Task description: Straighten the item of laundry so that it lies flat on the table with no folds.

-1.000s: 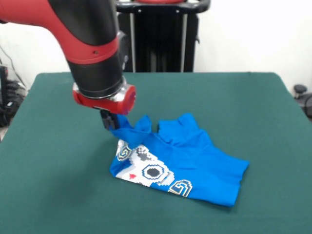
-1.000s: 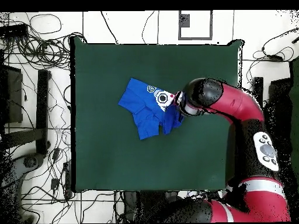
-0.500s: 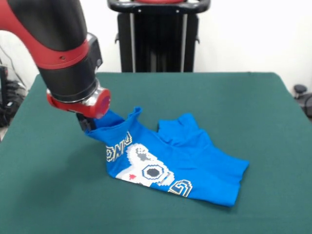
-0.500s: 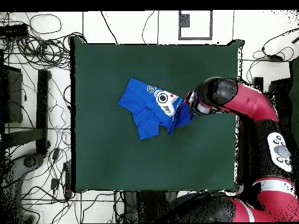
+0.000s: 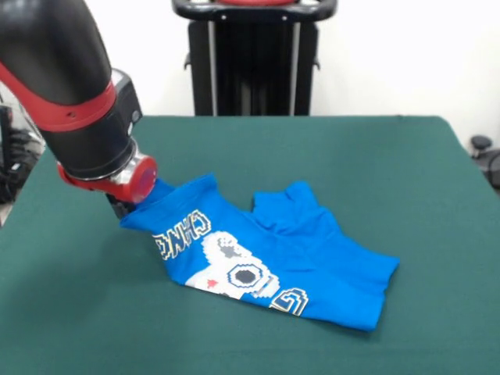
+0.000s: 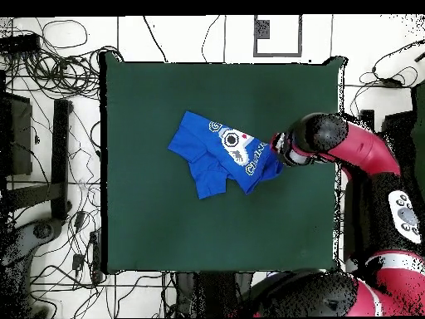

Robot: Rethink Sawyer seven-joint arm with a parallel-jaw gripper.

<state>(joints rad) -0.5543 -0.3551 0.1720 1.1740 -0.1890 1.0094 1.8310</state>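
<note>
One blue T-shirt (image 5: 281,254) lies crumpled near the middle of the green table (image 5: 375,156). The gripper (image 5: 123,207) pinches its corner tight, lifting that corner up at the shirt's edge.

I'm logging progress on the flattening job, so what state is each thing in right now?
T-shirt: still bunched and folded, printed side up, one edge lifted and stretched toward the gripper.
Gripper: shut on the T-shirt's edge, low over the table; the fingers are mostly hidden behind the wrist.
Table: green cover, with the shirt lying near its middle.
</note>
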